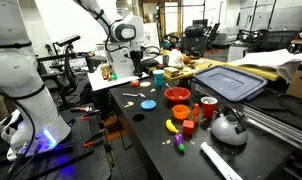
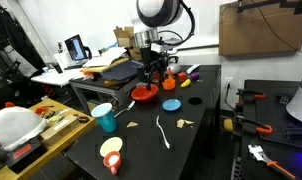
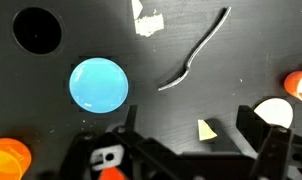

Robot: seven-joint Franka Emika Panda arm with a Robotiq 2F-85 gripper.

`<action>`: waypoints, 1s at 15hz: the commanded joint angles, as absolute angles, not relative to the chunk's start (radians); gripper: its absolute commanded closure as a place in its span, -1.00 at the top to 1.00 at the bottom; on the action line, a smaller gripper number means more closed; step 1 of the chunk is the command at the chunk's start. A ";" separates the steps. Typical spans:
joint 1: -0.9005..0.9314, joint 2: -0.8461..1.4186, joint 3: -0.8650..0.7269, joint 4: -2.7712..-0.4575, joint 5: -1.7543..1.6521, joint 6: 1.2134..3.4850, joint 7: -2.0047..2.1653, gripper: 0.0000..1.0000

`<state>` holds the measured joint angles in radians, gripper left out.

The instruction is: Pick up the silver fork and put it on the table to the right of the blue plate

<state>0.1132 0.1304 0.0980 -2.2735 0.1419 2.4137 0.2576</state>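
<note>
The silver fork (image 3: 196, 60) lies on the black table (image 3: 241, 60), thin and curved, beyond my gripper (image 3: 191, 135). The blue plate (image 3: 99, 84) lies flat to the fork's left in the wrist view. The gripper is open and empty, hovering above the table, with a small yellow scrap (image 3: 206, 129) between its fingers. In both exterior views the gripper (image 1: 134, 62) (image 2: 151, 68) hangs above the table, near the fork (image 2: 163, 132) (image 1: 130, 95) and the plate (image 2: 171, 104) (image 1: 147, 103).
A red bowl (image 1: 177, 96) (image 2: 143, 93), a teal cup (image 2: 104, 117), a metal kettle (image 1: 229, 127), a long white bar (image 1: 221, 160) and small colourful toys stand around. A white scrap (image 3: 146, 20) lies near the fork. An orange object (image 3: 6, 158) sits at the wrist view's lower left.
</note>
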 commanded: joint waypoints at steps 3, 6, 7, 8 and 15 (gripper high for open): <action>0.151 0.176 0.111 -2.270 0.154 2.468 0.366 1.00; 0.165 0.192 0.116 -2.272 0.161 2.482 0.404 1.00; 0.169 0.196 0.117 -2.273 0.160 2.487 0.414 1.00; 0.174 0.198 0.117 -2.274 0.158 2.492 0.431 1.00; 0.194 0.227 0.115 -2.281 0.165 2.503 0.502 1.00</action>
<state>0.1837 0.2140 0.1154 -2.2735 0.1429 2.4769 0.4617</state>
